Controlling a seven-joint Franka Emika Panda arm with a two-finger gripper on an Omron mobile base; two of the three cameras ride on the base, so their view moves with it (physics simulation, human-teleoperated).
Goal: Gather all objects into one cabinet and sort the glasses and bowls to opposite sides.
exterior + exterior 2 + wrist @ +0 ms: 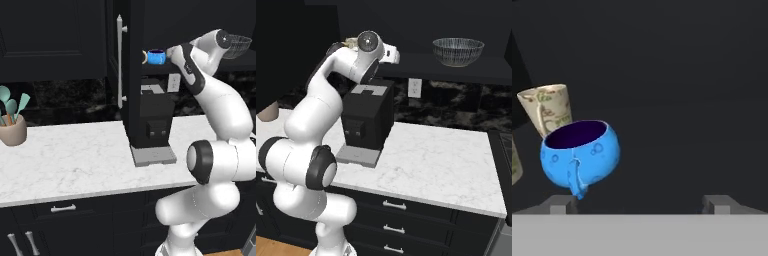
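The small blue vessel (579, 152) stands on the shelf of the black wall cabinet (132, 75), just ahead of my left finger tip (559, 205). My gripper (639, 204) is open, with nothing between its fingers. In the left base view the gripper (169, 54) sits right beside the blue vessel (156, 56). One cream mug (547, 107) stands behind the vessel, and the edge of a second mug (514, 162) shows at the far left. The see-through bowl (458, 51) rests on the same shelf far to the right, and my arm partly covers the bowl (239, 46).
The cabinet door stands open edge-on, its long silver handle (120, 60) facing me. A black coffee machine (152, 125) sits on the white marble counter (75, 155) under the shelf. A tan pot of teal utensils (12, 131) stands at the counter's far left.
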